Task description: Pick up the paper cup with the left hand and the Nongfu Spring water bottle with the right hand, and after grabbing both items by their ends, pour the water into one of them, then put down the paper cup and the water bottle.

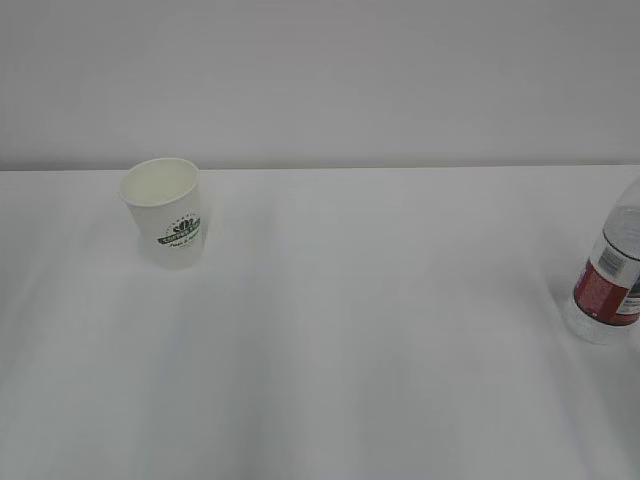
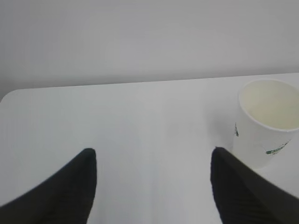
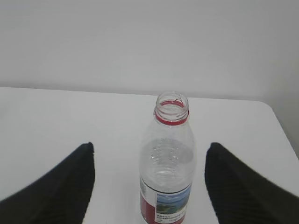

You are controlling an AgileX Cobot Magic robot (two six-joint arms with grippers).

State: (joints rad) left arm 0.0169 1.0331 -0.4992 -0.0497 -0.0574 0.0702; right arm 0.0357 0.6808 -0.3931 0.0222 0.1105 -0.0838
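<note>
The white paper cup (image 1: 165,212) with its green logo stands upright at the left of the white table; neither arm shows in the exterior view. In the left wrist view the cup (image 2: 266,125) sits ahead and to the right of my open left gripper (image 2: 152,156), just beyond its right finger, and looks empty. The uncapped Nongfu Spring water bottle (image 1: 610,275) stands at the table's right edge. In the right wrist view the bottle (image 3: 167,161), with water (image 3: 167,175) in it, stands between the fingers of my open right gripper (image 3: 148,149), touching neither.
The white table (image 1: 360,330) stretches between cup and bottle, with a plain pale wall behind. Its rounded left corner (image 2: 10,95) shows in the left wrist view and its right corner (image 3: 268,106) in the right wrist view.
</note>
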